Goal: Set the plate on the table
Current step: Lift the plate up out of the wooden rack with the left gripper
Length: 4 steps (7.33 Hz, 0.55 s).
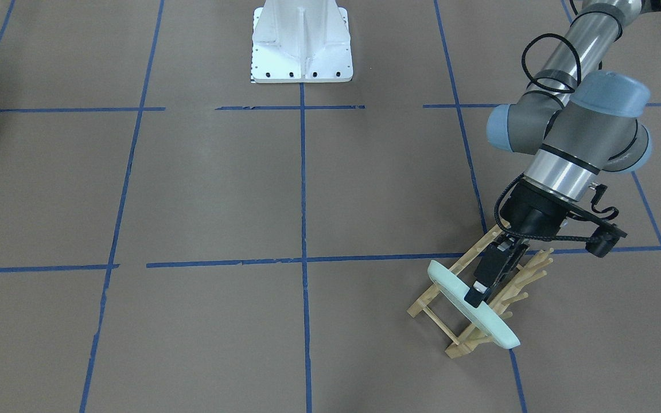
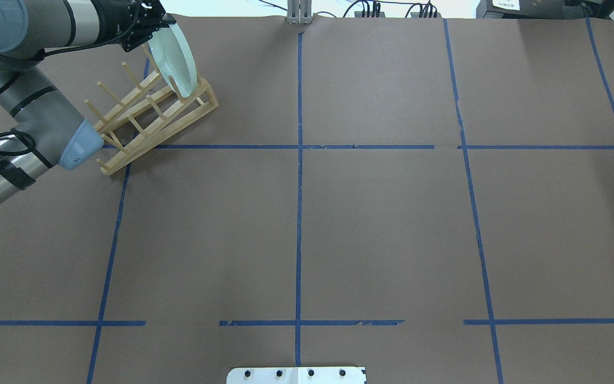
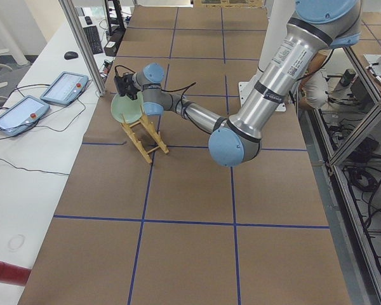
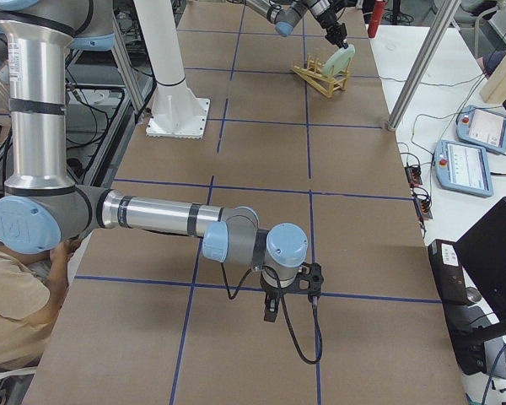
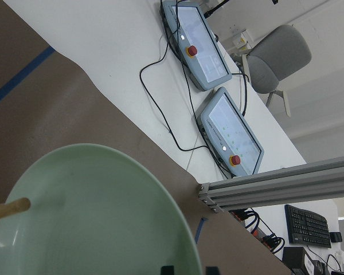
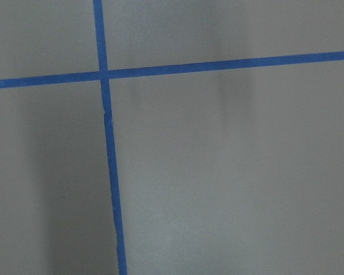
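Note:
The pale mint-green plate (image 1: 497,328) stands on edge in the light wooden dowel rack (image 1: 424,308) on the brown table (image 1: 221,189), near its far left corner in the overhead view (image 2: 178,56). My left gripper (image 1: 475,293) reaches down over the plate's top rim, one finger on each side, shut on the rim. In the left wrist view the plate (image 5: 92,217) fills the lower left with a dowel (image 5: 8,209) in front. My right gripper (image 4: 270,310) hangs low over the table far from the rack; I cannot tell whether it is open.
The white robot base (image 1: 302,46) stands at the middle of the robot's side. Beyond the table edge by the rack are two teach pendants (image 5: 203,46) and an aluminium post (image 5: 275,183). Blue tape lines (image 6: 106,143) cross under the right wrist.

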### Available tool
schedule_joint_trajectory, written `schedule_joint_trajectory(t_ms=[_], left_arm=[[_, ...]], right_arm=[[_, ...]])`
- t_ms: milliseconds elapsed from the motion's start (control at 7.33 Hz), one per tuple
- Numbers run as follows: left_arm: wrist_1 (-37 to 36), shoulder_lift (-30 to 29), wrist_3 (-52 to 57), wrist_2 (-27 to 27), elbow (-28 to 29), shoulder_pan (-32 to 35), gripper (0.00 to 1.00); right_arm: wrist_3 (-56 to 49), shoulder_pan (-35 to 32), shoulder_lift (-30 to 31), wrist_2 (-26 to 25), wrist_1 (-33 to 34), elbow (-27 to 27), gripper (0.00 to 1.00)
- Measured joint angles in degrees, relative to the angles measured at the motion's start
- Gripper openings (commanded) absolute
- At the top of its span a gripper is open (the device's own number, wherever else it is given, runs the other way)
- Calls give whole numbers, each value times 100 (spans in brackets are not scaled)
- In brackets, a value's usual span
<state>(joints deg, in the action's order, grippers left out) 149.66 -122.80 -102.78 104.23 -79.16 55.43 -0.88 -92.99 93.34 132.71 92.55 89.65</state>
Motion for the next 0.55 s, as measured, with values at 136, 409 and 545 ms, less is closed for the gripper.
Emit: schedule_joint_trajectory(t_ms=[136,409,545], left_arm=[[-37,28,-14,20,-148,59,0],[-335,152,-90,120,-822,332,0],[-405,188,-252,178,-1089,501,0]], right_arm=[[0,0,0,0,0,0,100],[0,0,0,0,0,0,100],[0,0,0,0,0,0,100]])
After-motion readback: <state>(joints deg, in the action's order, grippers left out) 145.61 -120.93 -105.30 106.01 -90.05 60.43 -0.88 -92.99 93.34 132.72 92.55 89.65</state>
